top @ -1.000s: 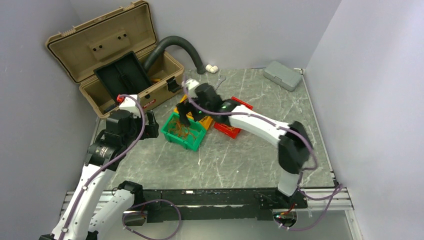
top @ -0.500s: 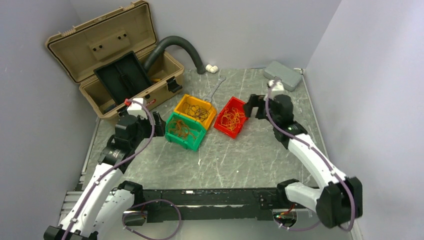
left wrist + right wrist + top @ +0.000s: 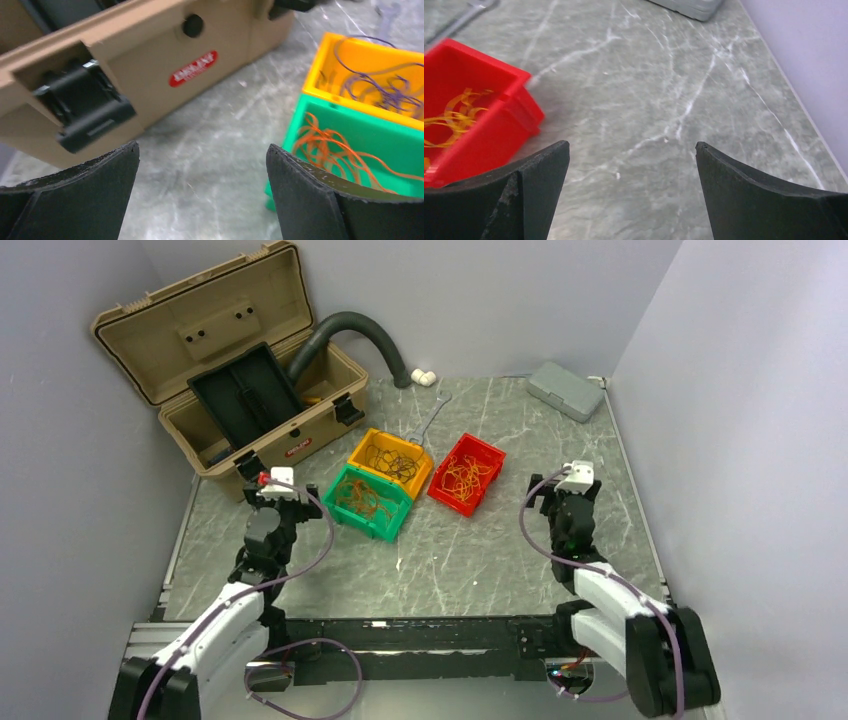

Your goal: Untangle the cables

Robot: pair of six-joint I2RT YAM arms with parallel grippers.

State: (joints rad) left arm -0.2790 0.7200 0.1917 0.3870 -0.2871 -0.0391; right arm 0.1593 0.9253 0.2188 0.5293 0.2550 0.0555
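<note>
- Cables (image 3: 365, 502) lie sorted in three plastic bins at mid-table. A hair-thin orange tangle (image 3: 340, 150) sits in the green bin (image 3: 376, 524), dark loops (image 3: 393, 460) in the yellow bin (image 3: 360, 447), and yellow strands (image 3: 460, 480) in the red bin (image 3: 492, 480).
- The bins are glossy, rectangular and open-topped. Green and yellow touch along one side, and red sits just beside them at an angle.
- The table (image 3: 480, 560) is smooth grey-green stone-look with pale veins. Plain lavender-grey walls close it in on three sides.
- The left gripper (image 3: 278, 502) hangs near the table's left edge, between the toolbox and the green bin. Its jaws are wide apart, and its fingers (image 3: 90, 195) are matte black and curved.
- The right gripper (image 3: 570, 490) is to the right of the red bin, apart from it, with its jaws also spread wide over bare tabletop.
- A tan hard-plastic toolbox (image 3: 230, 370) stands at the far left with its lid up. It has a black tray (image 3: 245, 390) inside, a black latch (image 3: 85, 112) and a red sticker (image 3: 193, 68).
- A dark grey ribbed hose (image 3: 360, 335) arches from the toolbox down to a white fitting (image 3: 423, 377).
- A metal wrench (image 3: 430, 418) lies behind the yellow bin, and a grey lidded box (image 3: 566, 390) sits at the far right corner.
</note>
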